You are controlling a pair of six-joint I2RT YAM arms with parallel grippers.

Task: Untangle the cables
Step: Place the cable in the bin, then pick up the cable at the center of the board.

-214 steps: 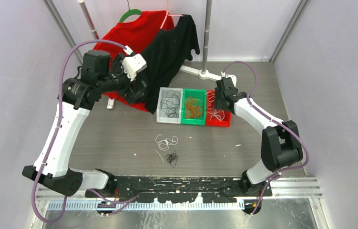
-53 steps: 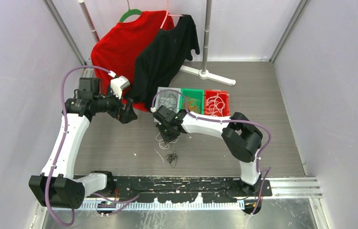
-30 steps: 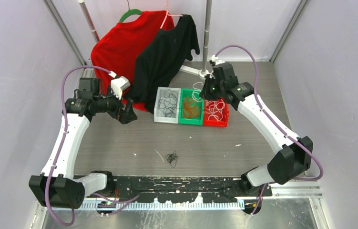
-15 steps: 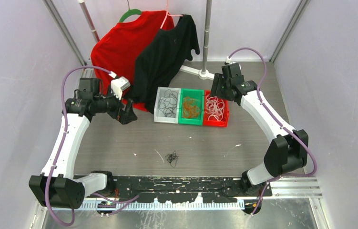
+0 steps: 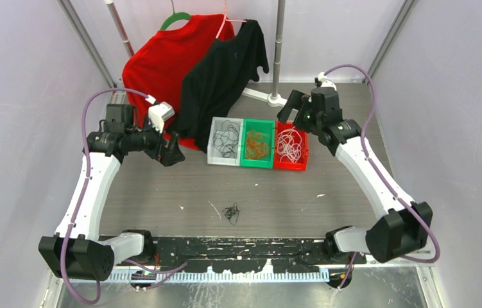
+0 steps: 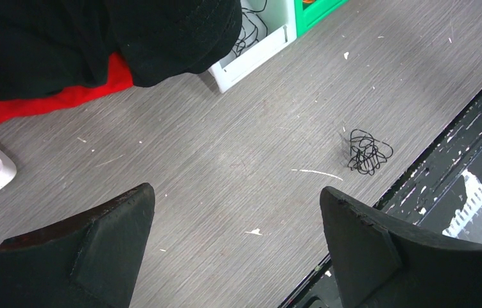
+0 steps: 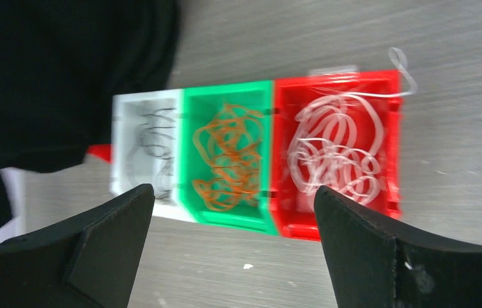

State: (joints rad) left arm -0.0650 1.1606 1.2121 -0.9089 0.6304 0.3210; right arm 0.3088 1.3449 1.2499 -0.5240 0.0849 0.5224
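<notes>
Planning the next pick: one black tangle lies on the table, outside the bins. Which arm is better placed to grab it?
Left, probably. The left tool, open, faces the black tangle and hangs nearer it; the right tool, also open, is far out by the red bin.

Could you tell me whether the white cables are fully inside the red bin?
Mostly in: the white cables lie coiled in the red bin, but one loop hangs out over its rim.

white cables (image 7: 331, 157), red bin (image 7: 396, 138); orange cables (image 7: 228, 160), green bin (image 7: 187, 147).
</notes>
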